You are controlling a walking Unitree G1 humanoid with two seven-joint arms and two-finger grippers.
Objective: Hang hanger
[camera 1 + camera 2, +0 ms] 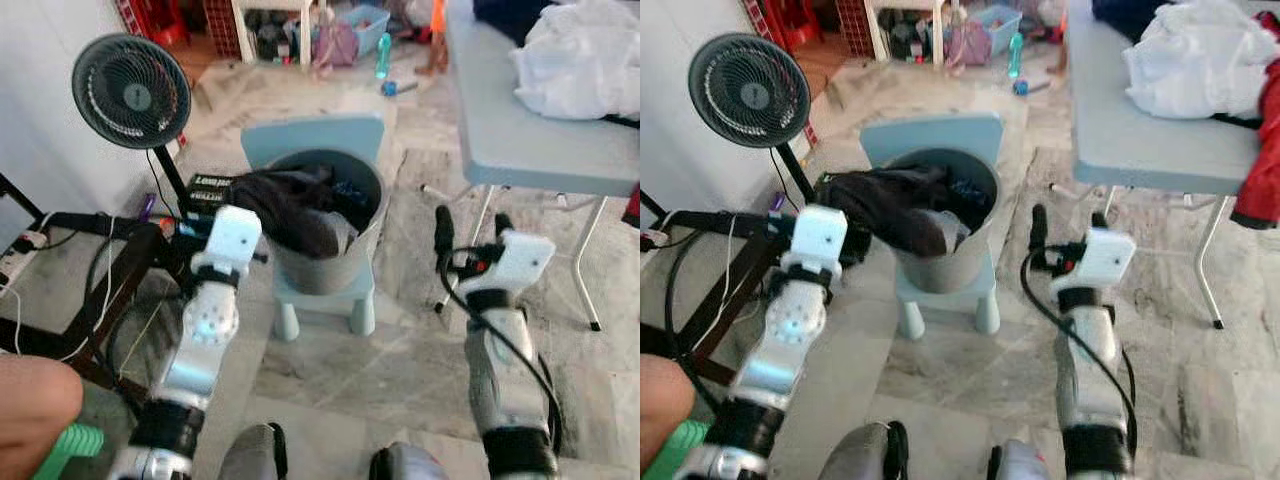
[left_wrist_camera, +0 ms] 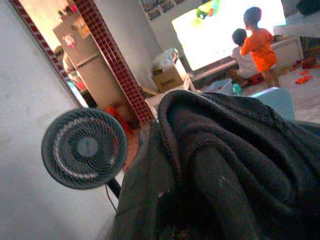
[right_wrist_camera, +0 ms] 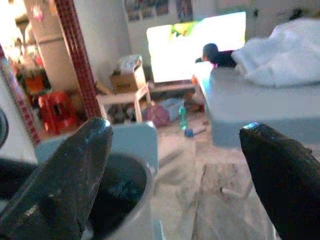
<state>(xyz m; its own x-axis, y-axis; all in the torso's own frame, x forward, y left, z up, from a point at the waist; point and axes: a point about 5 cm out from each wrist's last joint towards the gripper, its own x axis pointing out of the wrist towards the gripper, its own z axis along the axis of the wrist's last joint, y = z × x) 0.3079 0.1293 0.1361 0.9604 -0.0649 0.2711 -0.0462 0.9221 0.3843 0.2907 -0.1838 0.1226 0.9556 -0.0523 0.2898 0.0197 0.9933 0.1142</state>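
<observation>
Hanger unseen; your left claw (image 1: 262, 232) pinches dark cloth (image 1: 290, 205) at the bucket (image 1: 330, 262).
Your right claw (image 1: 470, 235) stands spread; hanging looks not yet begun.

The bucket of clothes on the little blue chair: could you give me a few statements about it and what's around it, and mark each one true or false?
1. The grey bucket stands on a small blue chair. True.
2. The bucket is empty. False: dark clothes fill it and spill over its rim.
3. The right gripper has its jaws open, holding nothing. True.
4. The black fan stands to the robot's right of the bucket. False: it stands to the robot's left.
5. White laundry lies on the grey table. True.
6. The left gripper is far from the clothes. False: its wrist view shows a finger right against the dark fabric.
</observation>
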